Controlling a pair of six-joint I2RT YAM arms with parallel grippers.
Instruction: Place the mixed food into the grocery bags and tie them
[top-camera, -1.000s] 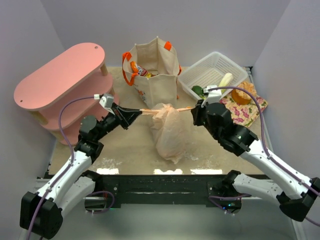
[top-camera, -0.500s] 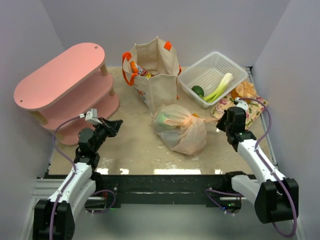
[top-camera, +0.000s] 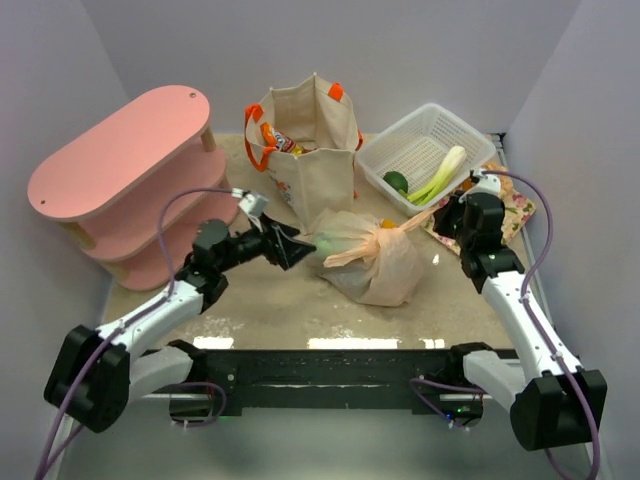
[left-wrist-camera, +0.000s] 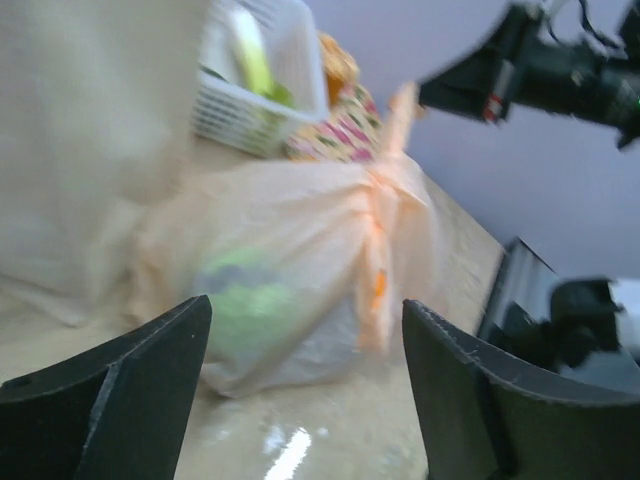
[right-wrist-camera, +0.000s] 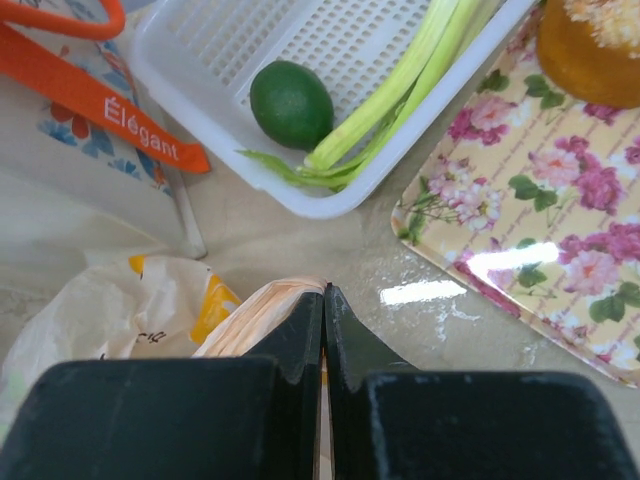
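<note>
The peach plastic bag (top-camera: 372, 262) lies mid-table, its top twisted into a knot, with something green showing through its side (left-wrist-camera: 245, 300). A thin handle strip (right-wrist-camera: 262, 318) runs from the knot to my right gripper (top-camera: 438, 214), which is shut on it (right-wrist-camera: 323, 300). At the bag's left side my left gripper (top-camera: 297, 247) stands open, the bag just ahead of its fingers (left-wrist-camera: 120, 390). The beige canvas tote (top-camera: 308, 150) stands behind with orange packets (top-camera: 274, 137) inside. A green round vegetable (right-wrist-camera: 291, 103) and a leek (right-wrist-camera: 400, 85) lie in the white basket (top-camera: 395, 150). Golden bread (top-camera: 492, 181) rests on the floral mat (right-wrist-camera: 520, 220).
A pink three-tier shelf (top-camera: 125, 150) fills the back left. The tote's orange handle (right-wrist-camera: 135, 135) hangs close to the basket. Grey walls close in on both sides, and the black rail (top-camera: 330, 362) borders the near edge.
My left gripper swung right to the bag and its jaws opened wide. The right gripper drew back toward the basket with the handle strip, and the bag shifted slightly.
</note>
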